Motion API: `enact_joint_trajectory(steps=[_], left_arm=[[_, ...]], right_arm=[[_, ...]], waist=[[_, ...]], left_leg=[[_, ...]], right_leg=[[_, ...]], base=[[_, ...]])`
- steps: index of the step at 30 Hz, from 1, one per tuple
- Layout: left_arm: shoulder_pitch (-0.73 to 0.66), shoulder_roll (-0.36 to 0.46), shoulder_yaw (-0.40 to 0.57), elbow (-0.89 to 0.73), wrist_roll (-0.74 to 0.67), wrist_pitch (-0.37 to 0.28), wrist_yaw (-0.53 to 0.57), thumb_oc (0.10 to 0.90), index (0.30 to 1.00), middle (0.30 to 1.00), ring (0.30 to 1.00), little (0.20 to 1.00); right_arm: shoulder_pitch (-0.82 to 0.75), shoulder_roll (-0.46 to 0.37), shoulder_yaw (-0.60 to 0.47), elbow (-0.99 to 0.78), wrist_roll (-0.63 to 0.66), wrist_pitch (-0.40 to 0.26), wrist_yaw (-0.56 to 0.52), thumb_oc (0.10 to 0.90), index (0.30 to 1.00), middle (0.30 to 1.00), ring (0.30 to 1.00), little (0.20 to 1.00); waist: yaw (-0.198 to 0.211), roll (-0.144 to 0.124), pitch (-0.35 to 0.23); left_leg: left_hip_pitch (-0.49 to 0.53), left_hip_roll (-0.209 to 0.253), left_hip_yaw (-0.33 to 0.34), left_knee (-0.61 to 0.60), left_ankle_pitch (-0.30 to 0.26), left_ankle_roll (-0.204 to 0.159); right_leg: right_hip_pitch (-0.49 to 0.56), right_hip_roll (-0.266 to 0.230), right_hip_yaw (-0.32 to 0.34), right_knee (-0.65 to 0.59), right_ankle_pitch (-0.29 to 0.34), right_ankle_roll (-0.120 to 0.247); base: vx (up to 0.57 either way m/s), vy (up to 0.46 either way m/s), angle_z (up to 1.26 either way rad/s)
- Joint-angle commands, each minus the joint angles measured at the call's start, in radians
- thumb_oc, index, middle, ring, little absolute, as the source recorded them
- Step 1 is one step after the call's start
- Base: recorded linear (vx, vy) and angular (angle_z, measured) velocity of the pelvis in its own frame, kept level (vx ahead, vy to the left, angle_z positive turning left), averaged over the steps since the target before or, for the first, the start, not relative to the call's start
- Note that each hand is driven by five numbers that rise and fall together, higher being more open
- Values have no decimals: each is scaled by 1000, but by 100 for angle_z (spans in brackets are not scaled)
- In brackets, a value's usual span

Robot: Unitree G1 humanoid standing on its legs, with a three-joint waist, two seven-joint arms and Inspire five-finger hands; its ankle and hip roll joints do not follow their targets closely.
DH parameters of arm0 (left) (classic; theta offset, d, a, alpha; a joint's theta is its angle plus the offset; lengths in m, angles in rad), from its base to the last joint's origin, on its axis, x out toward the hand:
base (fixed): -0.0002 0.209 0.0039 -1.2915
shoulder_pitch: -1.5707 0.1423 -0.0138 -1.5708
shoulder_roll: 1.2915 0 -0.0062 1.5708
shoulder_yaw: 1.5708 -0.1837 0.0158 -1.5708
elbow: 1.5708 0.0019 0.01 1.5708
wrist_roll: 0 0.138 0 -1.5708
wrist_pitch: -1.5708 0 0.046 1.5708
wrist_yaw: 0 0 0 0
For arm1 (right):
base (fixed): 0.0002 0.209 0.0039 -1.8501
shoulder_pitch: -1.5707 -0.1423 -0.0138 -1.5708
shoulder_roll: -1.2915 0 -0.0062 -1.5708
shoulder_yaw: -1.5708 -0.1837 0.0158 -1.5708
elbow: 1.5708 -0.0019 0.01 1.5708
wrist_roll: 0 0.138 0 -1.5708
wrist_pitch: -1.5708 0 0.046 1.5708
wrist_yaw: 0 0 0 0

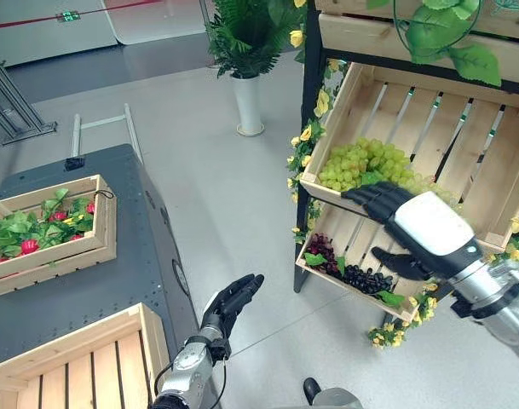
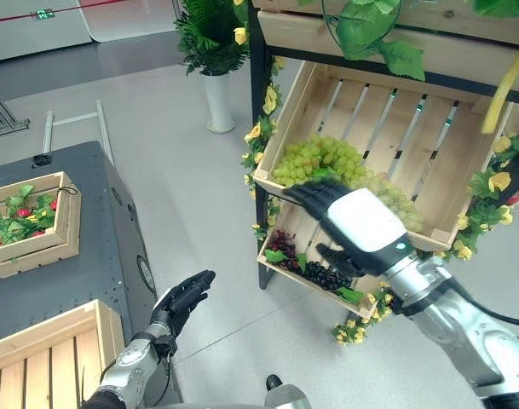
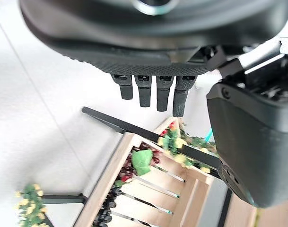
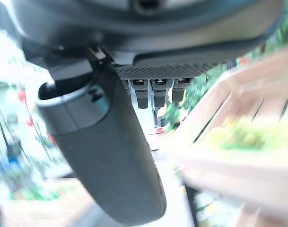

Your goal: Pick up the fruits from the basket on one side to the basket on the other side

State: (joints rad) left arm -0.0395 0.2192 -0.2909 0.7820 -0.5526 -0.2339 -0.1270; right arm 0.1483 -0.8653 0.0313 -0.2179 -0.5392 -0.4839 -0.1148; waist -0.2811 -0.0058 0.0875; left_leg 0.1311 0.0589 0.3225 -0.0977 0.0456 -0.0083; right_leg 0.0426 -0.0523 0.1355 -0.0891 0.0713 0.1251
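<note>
The wooden shelf stand (image 1: 489,230) on the right holds three slatted crates trimmed with yellow flowers and leaves. The middle crate (image 1: 429,128) contains green grapes (image 1: 361,164), piled toward its front left corner. The lower crate (image 1: 348,243) contains dark grapes (image 1: 366,279) with a reddish bunch (image 1: 320,249) and a few leaves, all along the front edge. The right robot hand (image 2: 331,209) hovers at the front rim of the middle crate, just over the near edge of the green grapes, fingers straight and apart, thumb spread below; it grips nothing. The left robot hand (image 1: 232,302) hangs low over the floor between the dark worktop (image 1: 114,256) and the shelf stand, fingers straight and relaxed, holding nothing. On the worktop, a small wooden box (image 1: 101,223) holds green leaves with red fruit (image 1: 29,245) among them. Nearer the camera, a second slatted crate (image 1: 89,362) sits at the worktop's near edge. A potted plant (image 1: 246,51) in a white vase stands on the floor behind.
</note>
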Motion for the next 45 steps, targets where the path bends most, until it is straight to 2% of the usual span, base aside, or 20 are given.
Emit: enact_joint_trajectory(steps=[1, 3, 6, 11, 13, 15, 18, 22, 30, 38, 45], left_arm=[[-69, 10, -13, 28, 50, -98, 10, 800, 900, 900, 900, 900], [-68, -4, -27, 77, 77, -113, 29, 800, 900, 900, 900, 900], [-63, -25, -37, 141, 101, -104, 42, 800, 900, 900, 900, 900], [-56, -40, -36, 211, 143, -104, 65, 800, 900, 900, 900, 900], [-51, -41, -28, 234, 161, -116, 75, 800, 900, 900, 900, 900], [-47, -42, -26, 248, 180, -140, 83, 800, 900, 900, 900, 900], [-44, -44, -26, 258, 212, -166, 100, 800, 900, 900, 900, 900], [-36, -47, -19, 281, 262, -169, 141, 800, 900, 900, 900, 900], [-38, -42, -47, 331, 369, -152, 139, 800, 900, 900, 900, 900], [-46, -30, -72, 339, 373, -164, 134, 800, 900, 900, 900, 900], [-59, -23, -110, 324, 343, -176, 68, 800, 900, 900, 900, 900]], right_arm=[[-154, 79, 27, 84, 125, -21, -55, 800, 900, 900, 900, 900], [-178, 132, 123, 179, 95, -26, -87, 800, 900, 900, 900, 900], [-207, 205, 252, 308, 91, -2, -122, 800, 900, 900, 900, 900], [-227, 278, 346, 430, 102, 33, -134, 800, 900, 900, 900, 900], [-226, 320, 386, 488, 135, 61, -132, 800, 900, 900, 900, 900], [-225, 358, 419, 545, 115, 71, -155, 800, 900, 900, 900, 900], [-227, 383, 450, 613, 138, 91, -161, 800, 900, 900, 900, 900], [-219, 427, 464, 712, 190, 101, -155, 800, 900, 900, 900, 900], [-205, 514, 467, 878, 288, 123, -89, 800, 900, 900, 900, 900], [-202, 566, 459, 977, 368, 138, -38, 800, 900, 900, 900, 900], [-210, 587, 456, 1016, 429, 157, -18, 800, 900, 900, 900, 900]], waist=[[58, -28, -33], [72, -29, -31], [99, -33, -27], [124, -37, -22], [141, -38, -21], [153, -39, -19], [168, -40, -15], [188, -37, -14], [211, -24, -13], [226, -9, -4], [242, 1, 7]], left_leg=[[38, -68, -15, 43, -186, 41], [38, -69, -24, 40, -182, 39], [39, -70, -46, 35, -176, 38], [37, -72, -67, 31, -169, 35], [35, -73, -81, 26, -163, 34], [32, -75, -93, 25, -162, 34], [29, -76, -107, 25, -161, 34], [30, -77, -121, 24, -162, 35], [23, -81, -153, 32, -166, 38], [16, -88, -186, 37, -161, 39], [14, -95, -215, 35, -153, 39]], right_leg=[[11, 81, -25, 32, -65, -18], [15, 75, -42, 29, -64, -18], [24, 67, -74, 25, -65, -21], [30, 59, -108, 25, -66, -24], [33, 56, -126, 23, -67, -27], [34, 53, -140, 25, -71, -28], [38, 49, -160, 25, -73, -31], [48, 42, -192, 31, -85, -35], [58, 39, -221, 40, -108, -45], [66, 37, -237, 41, -119, -55], [76, 32, -260, 42, -126, -60]], base=[[-29, -65, 17], [-35, -68, 9], [-30, -68, 18], [-23, -60, 21], [-18, -70, 16], [-21, -61, 22], [-17, -46, 20], [-3, -39, 17], [-1, -16, 7], [-7, 2, 7], [-7, 8, 9]])
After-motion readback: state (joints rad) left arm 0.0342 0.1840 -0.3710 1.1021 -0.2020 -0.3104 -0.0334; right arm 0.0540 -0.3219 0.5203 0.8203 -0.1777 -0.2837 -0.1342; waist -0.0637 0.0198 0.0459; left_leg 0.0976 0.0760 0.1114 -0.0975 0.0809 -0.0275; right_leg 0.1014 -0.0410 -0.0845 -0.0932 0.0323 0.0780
